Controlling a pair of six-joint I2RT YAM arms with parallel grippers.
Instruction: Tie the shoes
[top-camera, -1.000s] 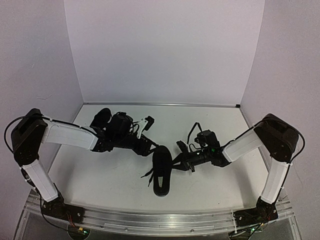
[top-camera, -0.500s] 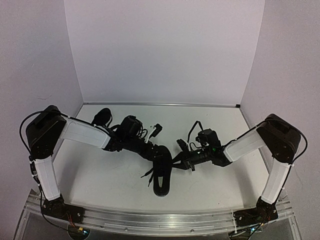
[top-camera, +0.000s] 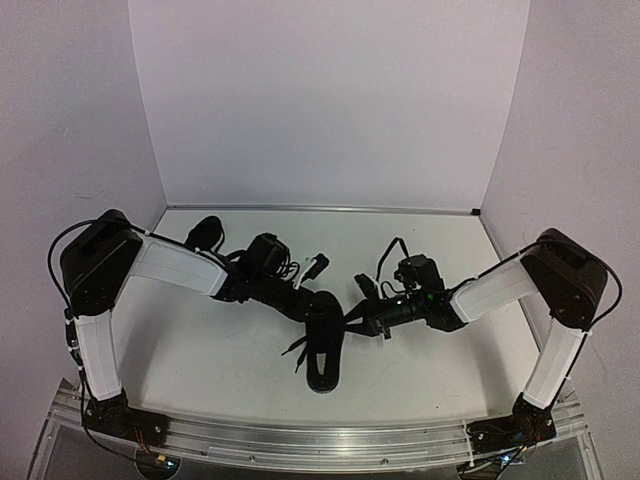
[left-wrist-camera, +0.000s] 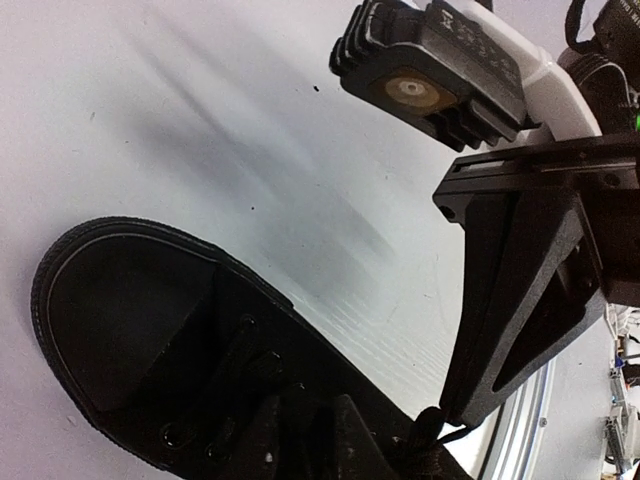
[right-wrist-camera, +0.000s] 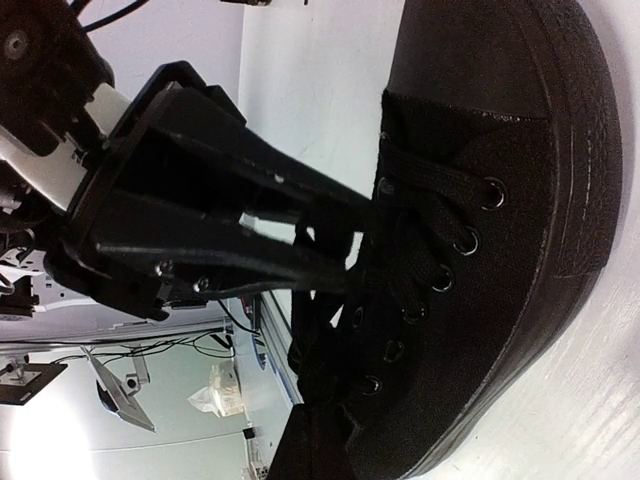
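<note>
Right tool (right-wrist-camera: 340, 247) pinches thin black lace (right-wrist-camera: 436, 182) of small black low-cut shoe (top-camera: 322, 352); left tool (top-camera: 316, 284), wide, should seize 1 free end.

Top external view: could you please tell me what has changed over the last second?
The left arm swung right, bringing the left gripper farther over the middle shoe's far end. The right gripper stayed at that shoe's right side. The middle shoe and the other shoe at far left kept their places.
</note>
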